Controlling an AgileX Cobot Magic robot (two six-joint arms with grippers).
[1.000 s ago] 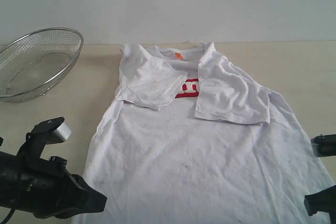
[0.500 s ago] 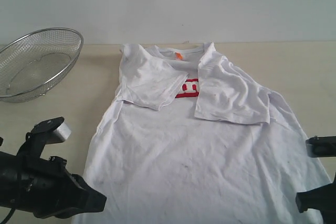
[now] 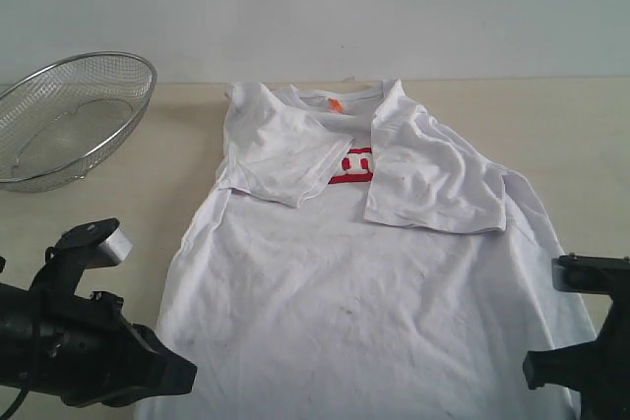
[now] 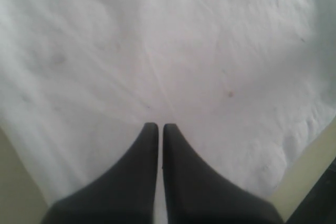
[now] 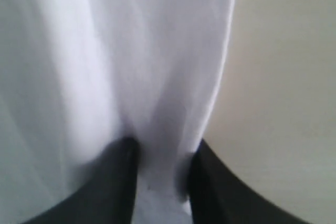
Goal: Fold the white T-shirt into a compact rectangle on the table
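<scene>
The white T-shirt lies flat on the table, chest up. Both sleeves are folded in over the red lettering, and the orange neck tag shows. My left gripper is at the shirt's near left corner. Its fingers are shut tip to tip over the cloth; I cannot tell if any cloth is nipped. My right gripper is at the near right edge. In the right wrist view, a bunched ridge of the shirt's side edge fills its narrowed jaws.
A silver wire-mesh basket stands at the back left of the table, apart from the shirt. Bare table shows to the right of the shirt and along the left side. A pale wall rises behind.
My right gripper has moved inward onto the shirt's right edge and its jaws have narrowed around the cloth. The left gripper and the shirt's folded sleeves have not moved.
</scene>
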